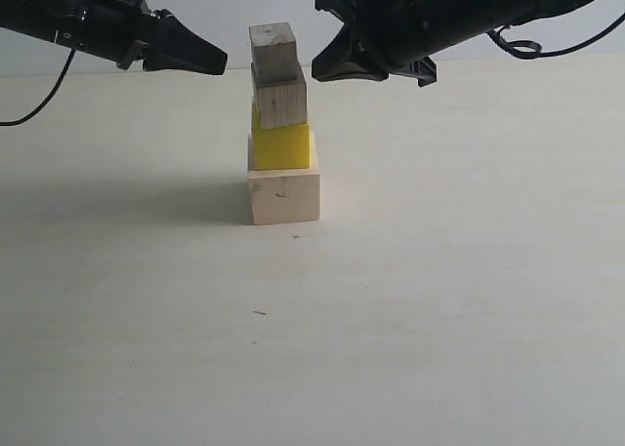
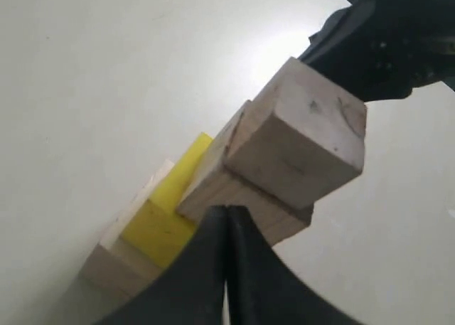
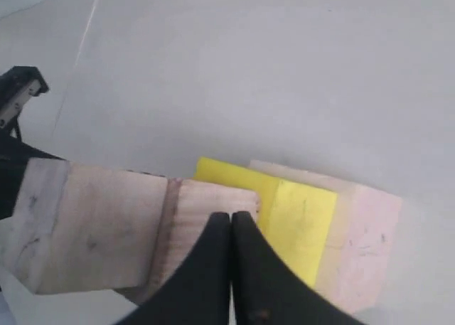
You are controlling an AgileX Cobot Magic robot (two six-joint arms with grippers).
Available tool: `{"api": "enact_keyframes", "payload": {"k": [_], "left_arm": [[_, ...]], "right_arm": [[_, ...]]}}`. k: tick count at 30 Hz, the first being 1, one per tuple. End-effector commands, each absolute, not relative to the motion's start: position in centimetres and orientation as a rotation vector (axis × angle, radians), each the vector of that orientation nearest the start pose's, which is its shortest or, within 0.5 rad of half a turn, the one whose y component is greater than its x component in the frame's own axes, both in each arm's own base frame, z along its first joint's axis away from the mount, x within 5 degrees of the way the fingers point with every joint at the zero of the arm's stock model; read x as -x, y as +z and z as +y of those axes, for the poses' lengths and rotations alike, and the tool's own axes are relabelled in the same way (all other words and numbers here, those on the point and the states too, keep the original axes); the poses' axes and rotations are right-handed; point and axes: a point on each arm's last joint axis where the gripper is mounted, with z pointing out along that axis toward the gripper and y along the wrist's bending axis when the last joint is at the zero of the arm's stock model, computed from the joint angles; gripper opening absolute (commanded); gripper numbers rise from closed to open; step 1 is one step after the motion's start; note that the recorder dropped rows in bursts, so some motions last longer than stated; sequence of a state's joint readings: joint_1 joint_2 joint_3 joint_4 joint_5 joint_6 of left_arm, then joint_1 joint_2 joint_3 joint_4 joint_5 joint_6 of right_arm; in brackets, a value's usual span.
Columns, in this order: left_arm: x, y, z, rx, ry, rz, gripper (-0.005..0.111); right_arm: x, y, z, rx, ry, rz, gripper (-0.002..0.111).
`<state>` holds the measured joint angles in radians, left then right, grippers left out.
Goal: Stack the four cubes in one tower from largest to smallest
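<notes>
Exterior view: tower [image 1: 281,134] stands complete; my left gripper [image 1: 219,63] and right gripper [image 1: 326,71] flank its smallest cube [image 1: 272,51], near. Left wrist view: jaws closed, empty. Right wrist view: likewise. Risk: sideways drift would topple the offset top.

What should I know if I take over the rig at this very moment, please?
Left hand: shut, empty, level with the tower top, clear of it.
Right hand: shut, empty, close by the other side.
On the table, from the bottom: large wood cube, yellow cube, medium wood cube, small wood cube, each slightly off-centre.
Done: all four stacked, largest to smallest.
Left: probably only drawing both arms away without knocking it.
</notes>
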<state>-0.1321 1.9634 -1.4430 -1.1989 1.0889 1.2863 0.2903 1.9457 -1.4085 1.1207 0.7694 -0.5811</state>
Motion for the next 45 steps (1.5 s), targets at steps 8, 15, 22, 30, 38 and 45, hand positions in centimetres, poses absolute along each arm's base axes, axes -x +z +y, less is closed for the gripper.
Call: {"api": "enact_keyframes", "payload": {"k": [8, 15, 22, 30, 38, 45], "left_arm": [[-39.4, 23.9, -12.7, -0.908, -1.106, 2.107, 0.000], [-39.4, 23.9, -12.7, -0.908, -1.106, 2.107, 0.000], [-39.4, 23.9, -12.7, -0.908, -1.106, 2.107, 0.000], [-39.4, 23.9, -12.7, -0.908, -1.106, 2.107, 0.000], [-39.4, 23.9, -12.7, -0.908, -1.106, 2.107, 0.000], [-39.4, 23.9, -12.7, -0.910, -1.109, 2.106, 0.000]], "right_arm": [[-38.0, 22.9, 17.5, 0.245, 1.136, 2.548, 0.000], [-37.6, 23.0, 17.8, 0.264, 1.193, 2.559, 0.000], [-37.6, 23.1, 17.8, 0.276, 1.207, 2.549, 0.000], [-37.3, 23.2, 18.0, 0.314, 1.249, 2.546, 0.000], [-37.2, 23.3, 18.1, 0.331, 1.264, 2.540, 0.000], [-37.2, 23.3, 18.1, 0.334, 1.263, 2.542, 0.000]]}}
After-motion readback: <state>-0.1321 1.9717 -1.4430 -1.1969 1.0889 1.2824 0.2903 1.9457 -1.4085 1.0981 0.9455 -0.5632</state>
